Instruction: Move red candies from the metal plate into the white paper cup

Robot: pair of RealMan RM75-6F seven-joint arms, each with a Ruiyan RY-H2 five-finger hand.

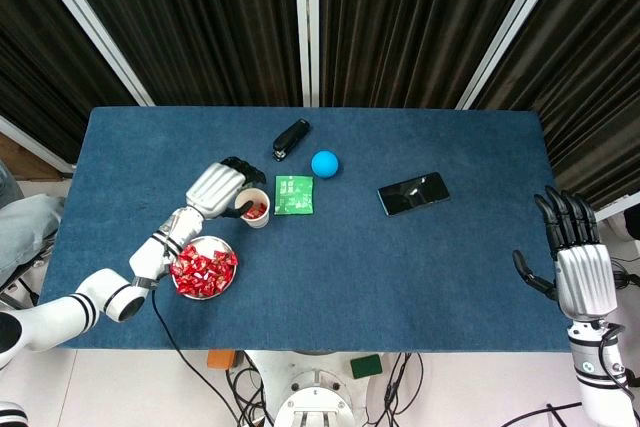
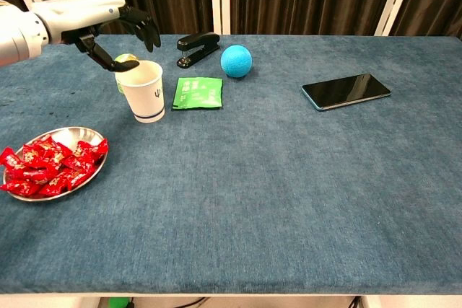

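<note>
The white paper cup (image 2: 146,91) stands left of centre on the blue table, and the head view shows red candy inside the cup (image 1: 255,209). My left hand (image 2: 108,23) hovers just above and left of its rim with fingers spread and nothing in them; the same left hand (image 1: 218,187) appears in the head view. The metal plate (image 2: 61,137) with several red candies (image 2: 45,166) lies near the front left edge. My right hand (image 1: 580,265) hangs open beyond the table's right edge, far from everything.
A green sachet (image 2: 197,92) lies right of the cup. Behind it are a black stapler (image 2: 197,47) and a blue ball (image 2: 236,60). A phone (image 2: 346,90) lies at the right. A small green object (image 2: 124,58) peeks out behind the cup.
</note>
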